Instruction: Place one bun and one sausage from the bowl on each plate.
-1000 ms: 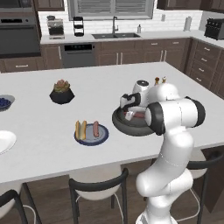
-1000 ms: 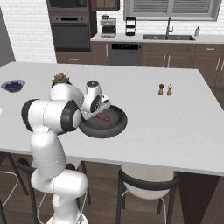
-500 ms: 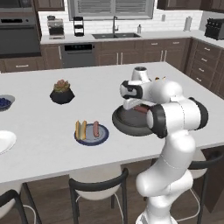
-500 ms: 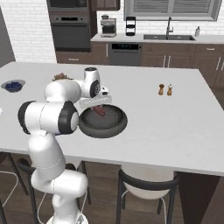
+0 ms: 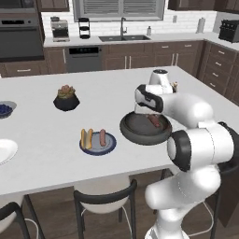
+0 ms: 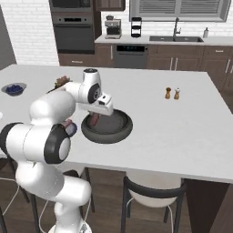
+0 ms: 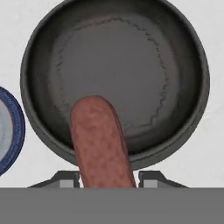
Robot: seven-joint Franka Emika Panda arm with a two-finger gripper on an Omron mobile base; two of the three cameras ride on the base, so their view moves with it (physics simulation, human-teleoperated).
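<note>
The wide dark bowl (image 5: 140, 133) sits on the counter in front of me. My gripper (image 5: 152, 115) hangs just over it, shut on a brown sausage (image 7: 101, 144) that stands between the two fingertips (image 7: 65, 178). In the hand view, the bowl (image 7: 118, 65) under the sausage has a bare floor. To the bowl's left lies the grey plate with the blue rim (image 5: 108, 145), holding a bun (image 5: 86, 138) and a sausage (image 5: 102, 137). The white plate (image 5: 3, 151) sits at the far left counter edge. From the right, the gripper (image 6: 95, 117) is over the bowl's (image 6: 113, 132) left side.
A black pot with a succulent (image 5: 65, 98) stands behind the blue-rimmed plate. A small bowl of blueberries (image 5: 3, 110) is at the far left. Two shakers (image 6: 172, 93) stand to the right of the bowl. Stools line the counter's near edge.
The hand has turned and risen over the bowl. Its jaws have drawn in on the sausage.
</note>
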